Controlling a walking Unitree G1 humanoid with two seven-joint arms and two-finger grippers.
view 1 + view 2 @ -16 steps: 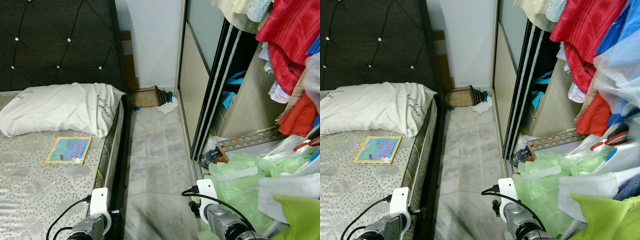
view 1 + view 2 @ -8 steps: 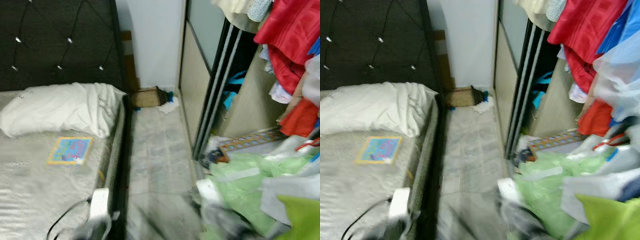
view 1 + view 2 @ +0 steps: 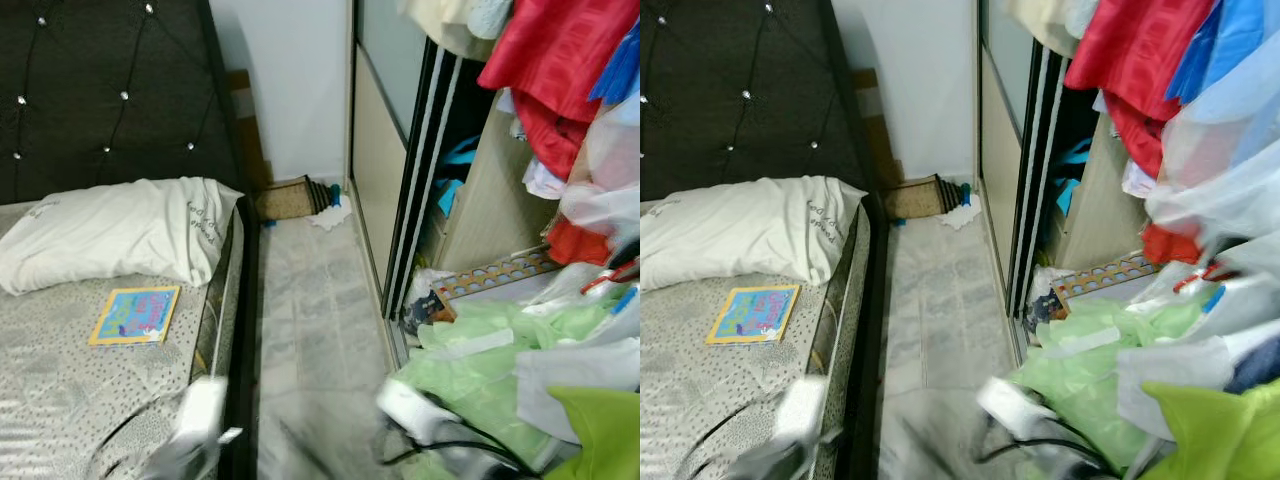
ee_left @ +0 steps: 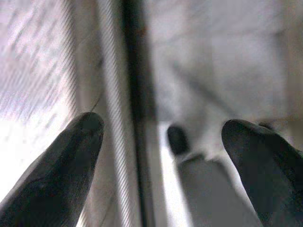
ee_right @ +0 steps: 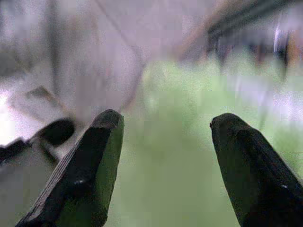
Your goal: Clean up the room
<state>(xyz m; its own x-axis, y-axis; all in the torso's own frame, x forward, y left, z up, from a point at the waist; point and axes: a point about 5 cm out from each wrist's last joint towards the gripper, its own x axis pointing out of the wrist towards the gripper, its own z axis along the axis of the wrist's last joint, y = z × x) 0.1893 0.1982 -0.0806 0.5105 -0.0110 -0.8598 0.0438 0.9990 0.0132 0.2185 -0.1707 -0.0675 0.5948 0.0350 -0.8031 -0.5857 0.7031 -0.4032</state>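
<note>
Head views: even, soft indoor light, moderately bright. Far end of scene sharp: white rumpled pillow, small colourful picture book, black tufted headboard with studs catching small glints. Pale marble floor dulls into a grey motion smear at the bottom edge. Both silver arms streaked with blur there. Open wardrobe interior falls into deep shadow. Wrist views heavily blurred, soft-focus; bright washed-out glare at one side of the left wrist view, green haze across the right.
</note>
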